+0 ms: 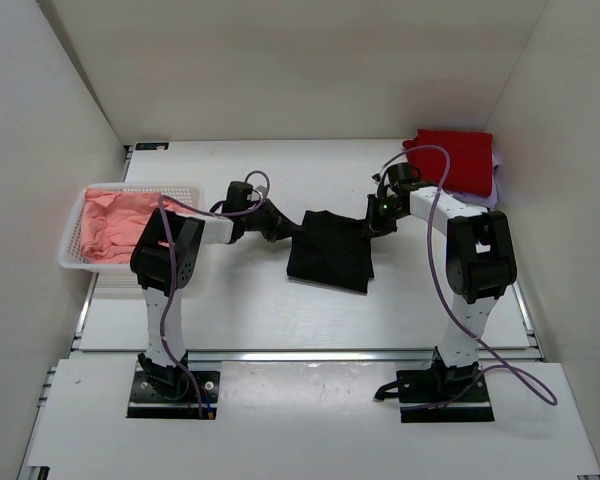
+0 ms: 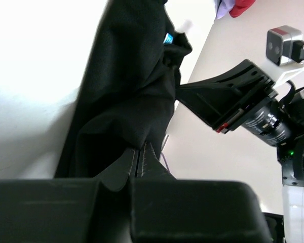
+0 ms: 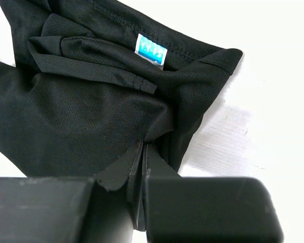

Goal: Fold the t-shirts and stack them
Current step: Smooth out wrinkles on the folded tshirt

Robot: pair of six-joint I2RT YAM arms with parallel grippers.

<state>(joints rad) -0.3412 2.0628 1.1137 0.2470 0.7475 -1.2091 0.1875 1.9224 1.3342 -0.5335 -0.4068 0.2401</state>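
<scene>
The black t-shirt [image 1: 330, 255] is lying in the middle of the surface [image 1: 240, 310], and both arms are gripping it along its far edge. The left gripper [image 2: 142, 152] is pinching a fold of the black cloth with its fingers pressed almost together. The right gripper [image 3: 144, 149] is doing the same at the other end, clamping bunched fabric just below the blue label [image 3: 151, 50].

Between the two, the held edge is running left to right across the surface, while the body of the shirt is trailing toward the arm bases. Whether that trailing part is resting flat or hanging slightly lifted is hard to say from above.

The red t-shirt [image 1: 453, 160] is sitting folded in the far right corner on top of the lilac t-shirt [image 1: 495, 188], so the stack is lying beyond and to the right of the black one, nearer the right arm. The salmon-pink t-shirts [image 1: 115, 225] are waiting in the basket [image 1: 70, 240] on the left.

The next step is probably going to be letting go of the held edge, with both grippers opening.
</scene>
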